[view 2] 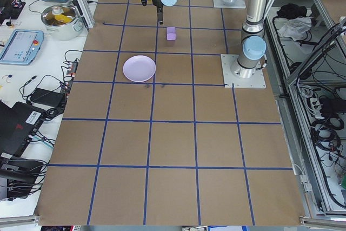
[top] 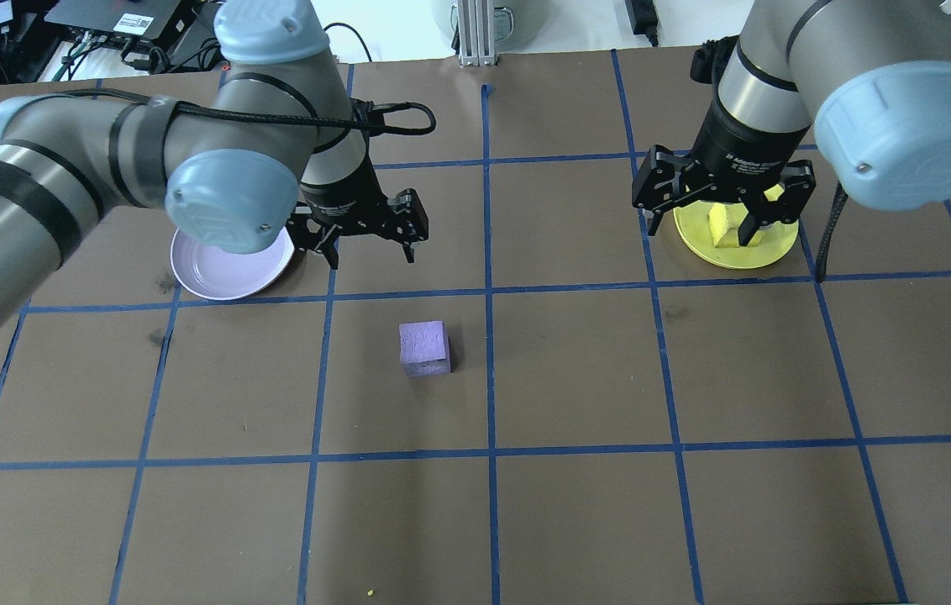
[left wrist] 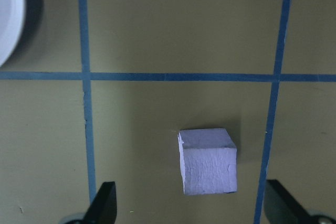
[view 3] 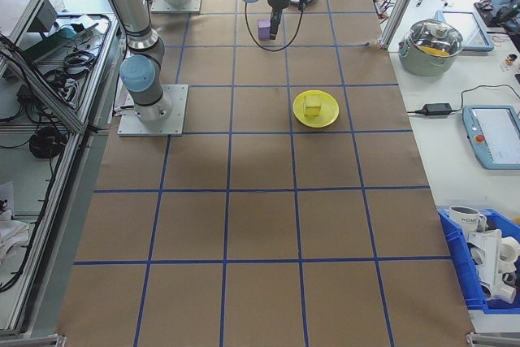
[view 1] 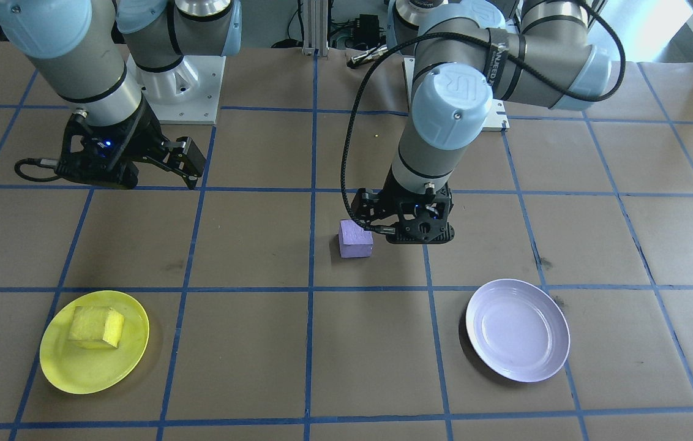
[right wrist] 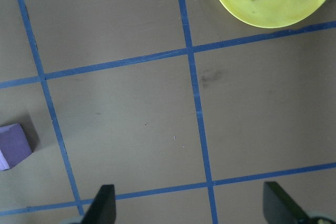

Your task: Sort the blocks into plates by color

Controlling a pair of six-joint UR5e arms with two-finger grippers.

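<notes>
The light purple block lies on the brown table, apart from both plates. My left gripper hovers open just beyond it, beside the lavender plate, which holds nothing. In the left wrist view the purple block sits between and ahead of the open fingertips. The yellow block rests in the yellow plate. My right gripper hangs open short of that plate with nothing between its fingers. The right wrist view shows the yellow plate at the top and the purple block at the left edge.
Blue tape lines divide the brown table into squares. The arm bases stand on the robot's side. Beyond the table ends are side benches with a lidded pot, tablets, cables and a blue bin.
</notes>
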